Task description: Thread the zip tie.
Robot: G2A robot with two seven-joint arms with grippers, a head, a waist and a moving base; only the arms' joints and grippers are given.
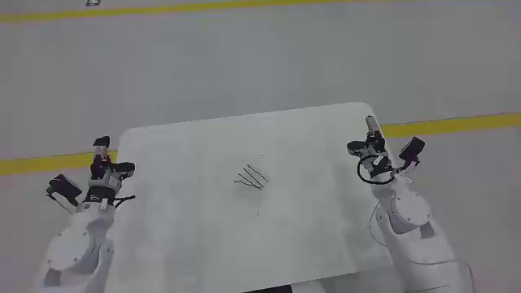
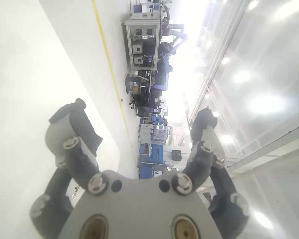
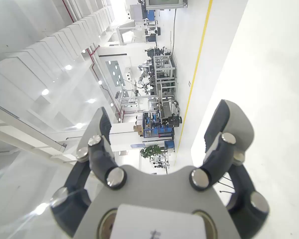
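A white, round-cornered table point(image 1: 203, 236) stands on a pale grey floor point(image 1: 244, 57). 1 yellow floor line point(image 1: 456, 124) runs out from under the table on both sides. A 2nd yellow line point(image 1: 244, 4) lies well beyond the table's far edge, with 2 small dark floor plates point(image 1: 94, 2) near it. Farther beyond the table stand an aluminium-framed equipment cabinet point(image 2: 142, 43), blue racks point(image 2: 152, 148) and a potted plant point(image 3: 152, 151). High above the table, glossy panels point(image 2: 251, 63) carry bright round lights point(image 3: 45, 91).
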